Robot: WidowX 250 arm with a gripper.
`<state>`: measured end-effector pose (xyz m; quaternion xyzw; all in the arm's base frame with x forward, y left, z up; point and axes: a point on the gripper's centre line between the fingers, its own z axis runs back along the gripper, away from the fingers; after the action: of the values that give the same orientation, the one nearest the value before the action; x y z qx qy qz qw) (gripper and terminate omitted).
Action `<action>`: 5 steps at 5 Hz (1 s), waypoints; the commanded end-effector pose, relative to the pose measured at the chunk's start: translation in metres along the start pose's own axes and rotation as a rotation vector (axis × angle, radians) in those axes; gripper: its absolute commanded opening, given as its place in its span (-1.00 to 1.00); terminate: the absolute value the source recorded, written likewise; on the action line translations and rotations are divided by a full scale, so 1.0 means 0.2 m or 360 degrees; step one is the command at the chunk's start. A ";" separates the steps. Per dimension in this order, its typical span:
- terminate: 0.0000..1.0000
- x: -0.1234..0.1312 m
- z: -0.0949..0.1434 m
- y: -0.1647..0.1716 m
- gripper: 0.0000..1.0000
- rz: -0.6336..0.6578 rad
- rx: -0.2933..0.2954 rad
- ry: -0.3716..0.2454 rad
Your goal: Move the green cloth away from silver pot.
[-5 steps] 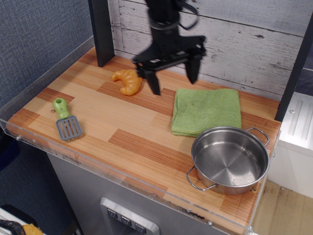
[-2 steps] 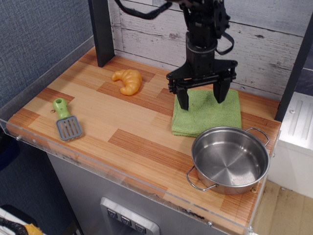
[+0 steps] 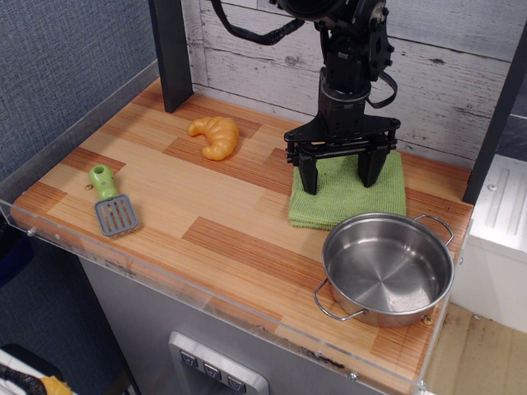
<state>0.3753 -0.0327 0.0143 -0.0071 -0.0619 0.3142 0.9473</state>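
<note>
From my seat I see the gripper [image 3: 338, 178] standing directly over the green cloth [image 3: 350, 194], its two black fingers [image 3: 308, 174] spread wide and pointing down at the cloth's far half; whether the tips touch the fabric I cannot tell, and nothing is held between them. The green cloth lies flat on the wooden table [image 3: 206, 214] near the back right, its near edge just beside the rim of the silver pot [image 3: 387, 267]; the cloth is light green, roughly square, folded, with a fine woven grain; the pot is shallow, round and shiny, with thin wire loop handles on opposite sides. I can read no writing, labels or brands anywhere; a croissant [image 3: 215, 135] and a green-handled spatula [image 3: 111, 201] lie well apart to the left.
</note>
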 end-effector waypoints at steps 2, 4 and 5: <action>-1.00 0.02 0.05 0.13 1.00 0.0041 0.0062 -0.0102; -1.00 0.05 0.01 0.40 1.00 0.0209 0.0149 -0.0130; -1.00 0.06 -0.01 0.54 1.00 0.0286 0.0172 -0.0140</action>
<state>0.3310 0.0548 0.0077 0.0470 -0.0885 0.3936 0.9138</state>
